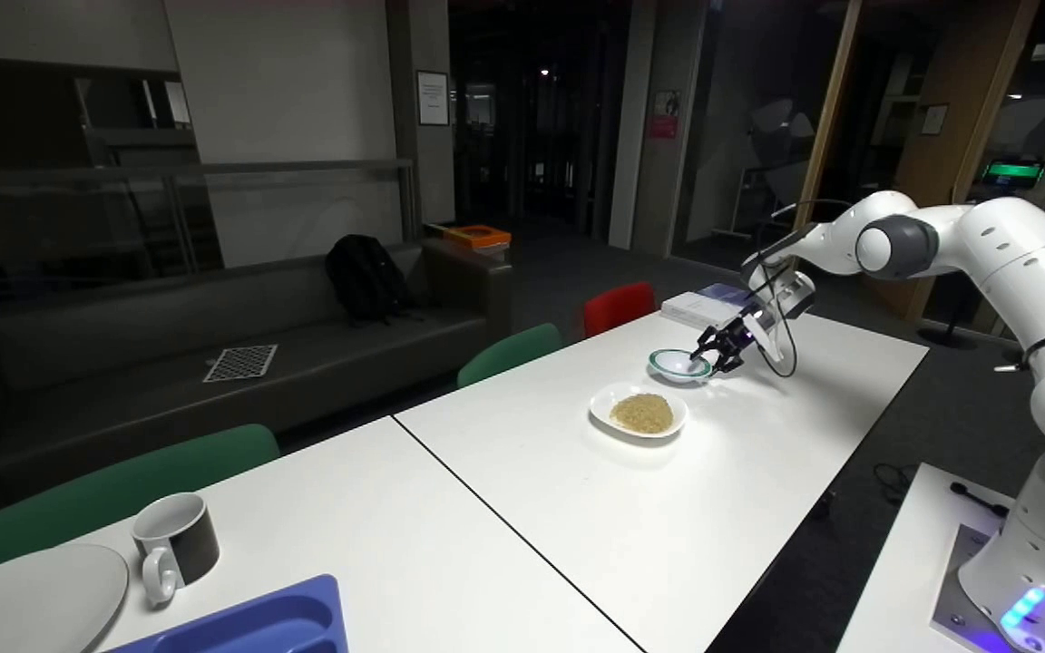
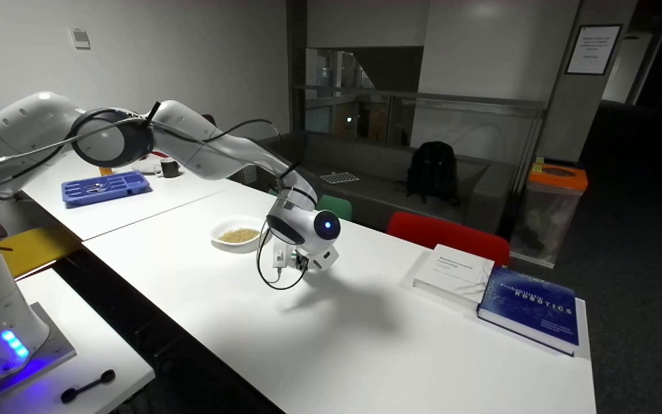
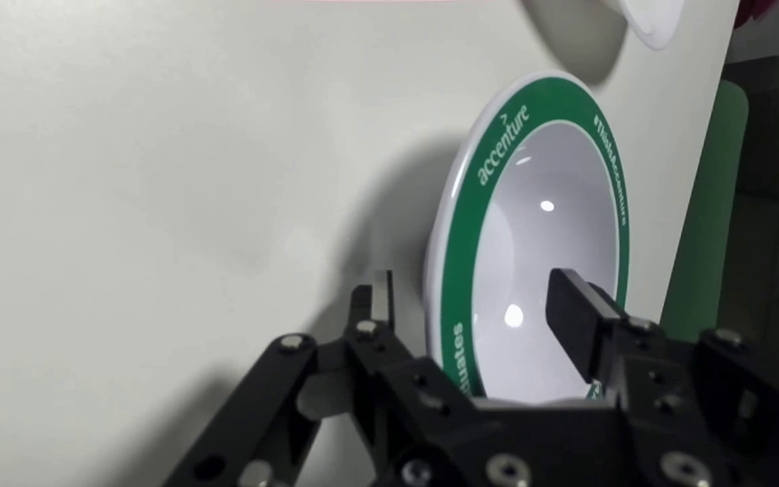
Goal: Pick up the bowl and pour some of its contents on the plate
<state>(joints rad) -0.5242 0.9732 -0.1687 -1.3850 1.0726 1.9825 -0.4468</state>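
The bowl (image 3: 458, 250) stands on the white table (image 1: 559, 490), green-banded rim up, its pale hollow catching small spots of light; whether it sits quite level I cannot tell. The gripper (image 3: 468, 291) is right at it with its fingers (image 3: 582, 331) spread, part of the rim between them: one finger reaches in over the hollow, the other is outside the wall with a strip of table showing between it and the bowl. Whether the inner one touches the bowl I can't make out. Near the bowl, a gap between, is the plate (image 1: 600, 408), bearing a tan heap (image 1: 643, 414) of fine loose bits across its middle that shows in both exterior views. The arm (image 1: 1017, 263) reaches in over the table, blue lights (image 2: 15, 344) glowing at its base; in an exterior view its wrist (image 2: 302, 224) blocks the bowl. A white book (image 2: 451, 273) and a blue book (image 2: 529, 310) lie side by side at the table's end, a red chair (image 2: 451, 233) behind the white one. Across the seam, on the next table (image 1: 377, 526), I see a blue tray (image 2: 107, 187), a mug (image 2: 168, 168) with a dark side and, just beside the mug, a round grey dish (image 1: 28, 599). Past the tables, beyond green chairs (image 1: 509, 354), a dark sofa (image 1: 123, 340) holds a black backpack (image 1: 368, 277) and a flat grid-patterned sheet (image 1: 241, 363), and a bin (image 2: 546, 213) with an orange top stands by the sofa's end.
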